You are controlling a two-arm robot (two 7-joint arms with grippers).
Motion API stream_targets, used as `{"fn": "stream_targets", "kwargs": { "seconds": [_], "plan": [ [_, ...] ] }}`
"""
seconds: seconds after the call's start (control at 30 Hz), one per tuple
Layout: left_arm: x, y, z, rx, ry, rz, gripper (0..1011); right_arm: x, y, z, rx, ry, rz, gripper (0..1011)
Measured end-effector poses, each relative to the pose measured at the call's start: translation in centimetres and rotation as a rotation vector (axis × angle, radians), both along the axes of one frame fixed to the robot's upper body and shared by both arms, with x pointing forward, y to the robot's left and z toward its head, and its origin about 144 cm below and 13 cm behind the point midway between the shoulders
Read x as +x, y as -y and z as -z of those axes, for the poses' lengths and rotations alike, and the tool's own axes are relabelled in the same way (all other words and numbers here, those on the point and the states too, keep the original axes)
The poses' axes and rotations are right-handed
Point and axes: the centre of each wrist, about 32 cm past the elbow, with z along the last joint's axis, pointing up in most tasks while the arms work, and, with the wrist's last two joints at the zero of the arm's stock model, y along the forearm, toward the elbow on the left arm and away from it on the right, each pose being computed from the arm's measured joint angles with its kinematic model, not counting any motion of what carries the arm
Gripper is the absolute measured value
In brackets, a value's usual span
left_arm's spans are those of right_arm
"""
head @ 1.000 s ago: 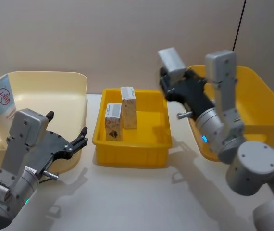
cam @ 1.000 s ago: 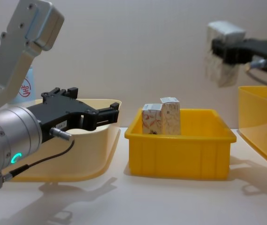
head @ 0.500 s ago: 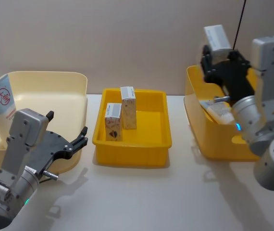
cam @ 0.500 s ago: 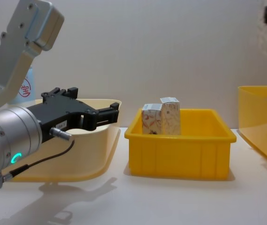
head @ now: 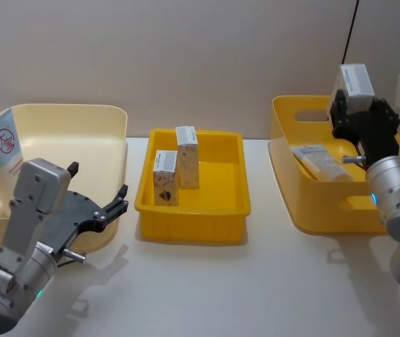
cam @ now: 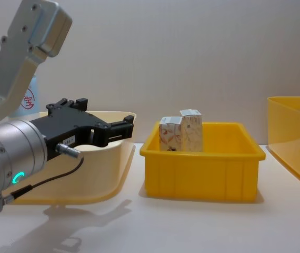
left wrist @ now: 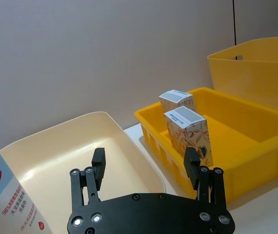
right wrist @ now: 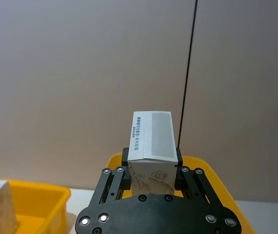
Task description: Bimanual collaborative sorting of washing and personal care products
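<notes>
Two cartons (head: 176,166): stood in the middle bin (head: 214,217).
Right gripper (right wrist: 151,168): clamped a third carton (right wrist: 151,148).
Left gripper (left wrist: 146,168): spread wide, empty.

cream bin (head: 81,116): left on table (head: 256,288) | small yellow bin (head: 221,210): centre | large yellow bin (head: 288,175): right | wall (head: 186,56): behind

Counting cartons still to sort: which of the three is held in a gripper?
The carton clamped in the right gripper above the right bin; the other two stand in the middle bin.
</notes>
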Motion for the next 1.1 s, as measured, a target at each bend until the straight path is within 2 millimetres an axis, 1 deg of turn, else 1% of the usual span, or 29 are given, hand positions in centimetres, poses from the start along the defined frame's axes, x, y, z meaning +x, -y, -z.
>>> {"fn": "stream_targets", "kwargs": {
  "seconds": [0.37,0.83,0.9,0.93,1.0,1.1],
  "plan": [
    [0.0,0.0,0.0,0.0,0.0,0.0,1003,0.1,0.1,1.2,0.047,-0.143,0.059,451],
    [0.0,0.0,0.0,0.0,0.0,0.0,1003,1.2,-1.0,2.4,0.079,-0.268,0.058,451],
    [0.0,0.0,0.0,0.0,0.0,0.0,1003,1.3,-1.0,2.4,0.081,-0.274,0.058,485],
    [0.0,0.0,0.0,0.0,0.0,0.0,1003,1.3,-1.1,2.5,0.082,-0.281,0.057,541],
    [0.0,0.0,0.0,0.0,0.0,0.0,1003,1.4,-1.1,2.5,0.083,-0.286,0.057,579],
    [0.0,0.0,0.0,0.0,0.0,0.0,1003,1.5,-1.2,2.6,0.085,-0.292,0.056,676]
  ]
}}
